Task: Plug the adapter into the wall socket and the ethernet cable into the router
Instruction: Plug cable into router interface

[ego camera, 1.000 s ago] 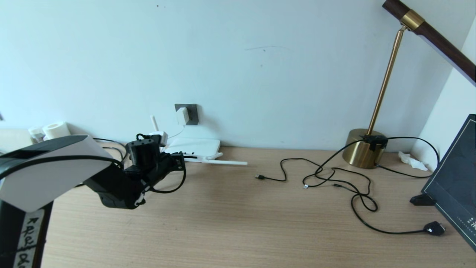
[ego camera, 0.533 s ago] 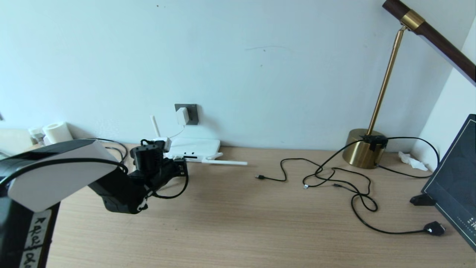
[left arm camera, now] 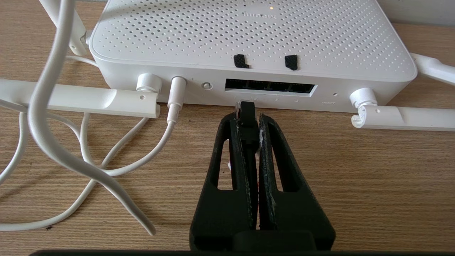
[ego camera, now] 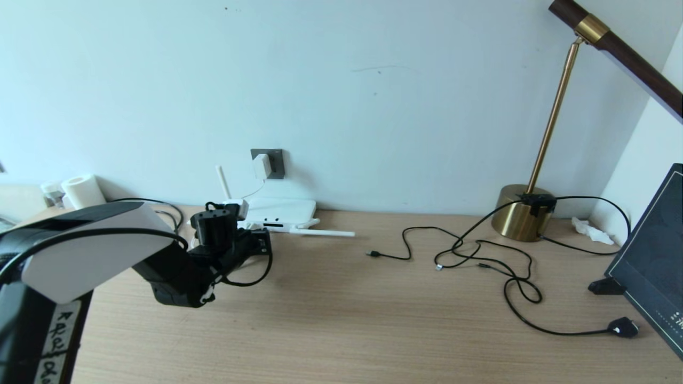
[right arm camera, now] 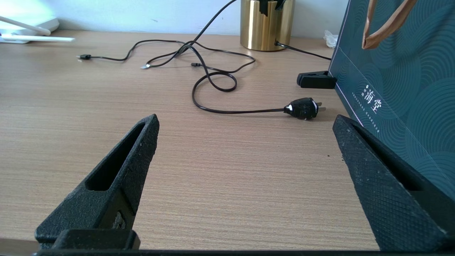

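The white router [ego camera: 283, 210] lies flat by the wall, its row of dark ports [left arm camera: 270, 86] facing my left gripper [left arm camera: 249, 119]. That gripper is shut on the ethernet cable [left arm camera: 246, 112], whose connector tip sits just in front of and below the leftmost port. The black cable loops under the gripper [ego camera: 255, 274]. The white adapter [ego camera: 261, 166] sits in the dark grey wall socket [ego camera: 276, 160], and its thin cord runs down to the router. My right gripper [right arm camera: 247, 121] hangs open over bare table, far from the router.
White antennas [left arm camera: 401, 117] and a white cord [left arm camera: 53, 124] lie beside the router. Thin black cables [ego camera: 480, 261], a black plug [ego camera: 621, 327], a brass lamp base [ego camera: 520, 213] and a dark green bag [ego camera: 651, 256] fill the right side. White rolls [ego camera: 80, 189] stand far left.
My left arm has crept to the right and lower, bringing the held cable tip closer to the router's ports. The right arm has not moved.
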